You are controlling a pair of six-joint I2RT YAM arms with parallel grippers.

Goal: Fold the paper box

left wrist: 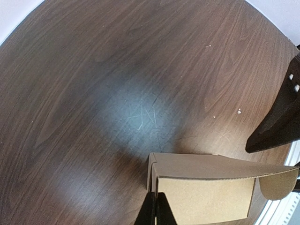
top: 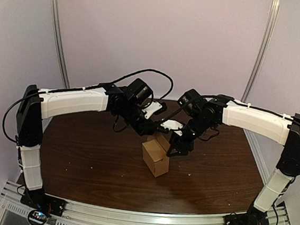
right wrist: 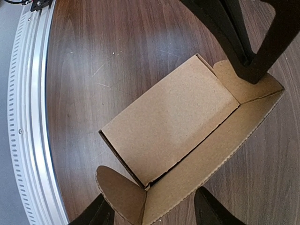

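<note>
You have the brown cardboard box (top: 155, 158) standing near the middle of the dark wooden table (top: 82, 154), with its open flap on the side towards the far edge. The left gripper (left wrist: 154, 209) reaches in from the left and is pinched on one end of the box. The right gripper (right wrist: 154, 213) sits just right of the box, its fingers spread either side of the flap.

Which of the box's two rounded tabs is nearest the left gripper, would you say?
The upper-right tab in the right wrist view; the lower-left tab lies by the right gripper.
</note>
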